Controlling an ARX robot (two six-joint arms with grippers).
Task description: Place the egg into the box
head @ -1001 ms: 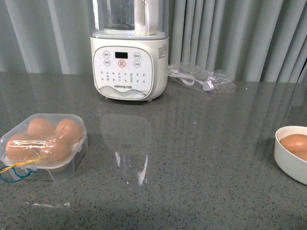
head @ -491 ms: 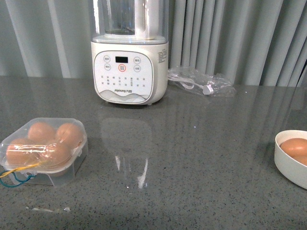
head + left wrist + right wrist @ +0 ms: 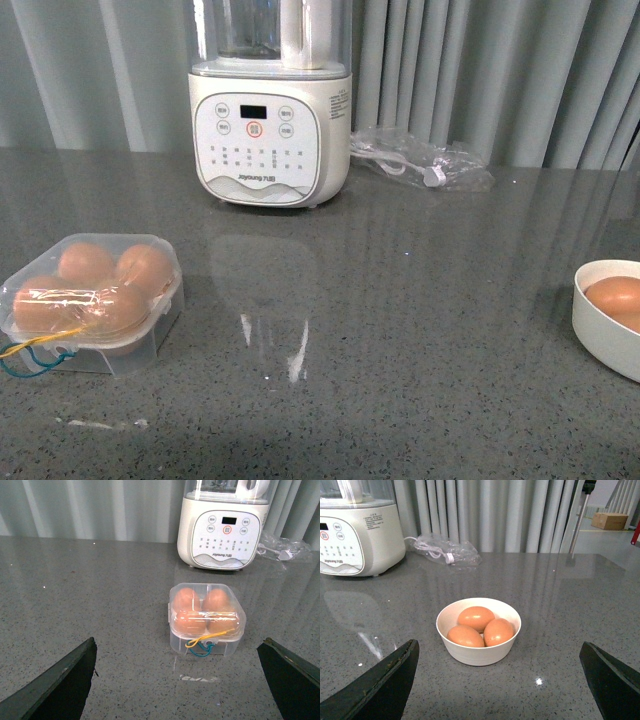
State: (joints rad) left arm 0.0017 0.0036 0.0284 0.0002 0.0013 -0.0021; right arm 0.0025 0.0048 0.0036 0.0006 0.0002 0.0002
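The box [image 3: 206, 617] sat closed on the grey table [image 3: 420, 330], four brown eggs under its clear lid and its teal clasp toward the robot. The left gripper [image 3: 177, 680] hung back from it, fingers spread wide and empty. The right gripper [image 3: 500, 680], equally wide and empty, faced the white bowl [image 3: 478, 652] holding three eggs. Since half a second before, the front view had only shifted slightly.

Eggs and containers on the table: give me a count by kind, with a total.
Eggs in the box: 4
Eggs in the bowl: 3
Boxes: 1
Bowls: 1
Blenders: 1
Plastic bags: 1
Total: 11
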